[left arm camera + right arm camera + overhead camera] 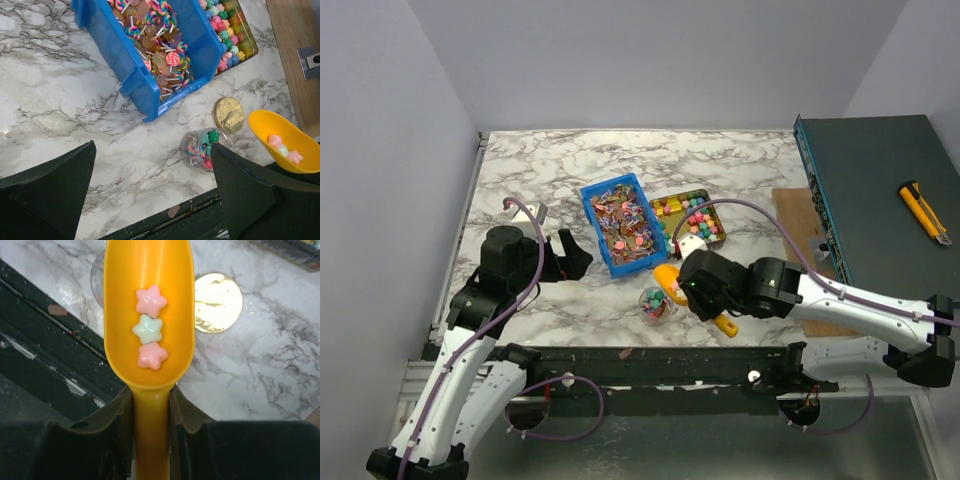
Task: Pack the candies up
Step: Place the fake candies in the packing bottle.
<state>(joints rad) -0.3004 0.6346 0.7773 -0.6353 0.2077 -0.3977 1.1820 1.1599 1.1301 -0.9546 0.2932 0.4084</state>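
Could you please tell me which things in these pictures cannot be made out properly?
Top view: the gold lid is not visible, covered by the right pincer; the candies are too small to tell apart.
Right wrist view: the jar lies nearly all under the scoop, so its contents are hidden.
Left wrist view: the tin is cut off by the top edge.

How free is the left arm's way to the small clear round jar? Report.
Probably free. The left gripper hangs open over bare marble, nothing between it and the clear round jar. The yellow-orange plastic scoop in the right gripper, close beside, could crowd it.
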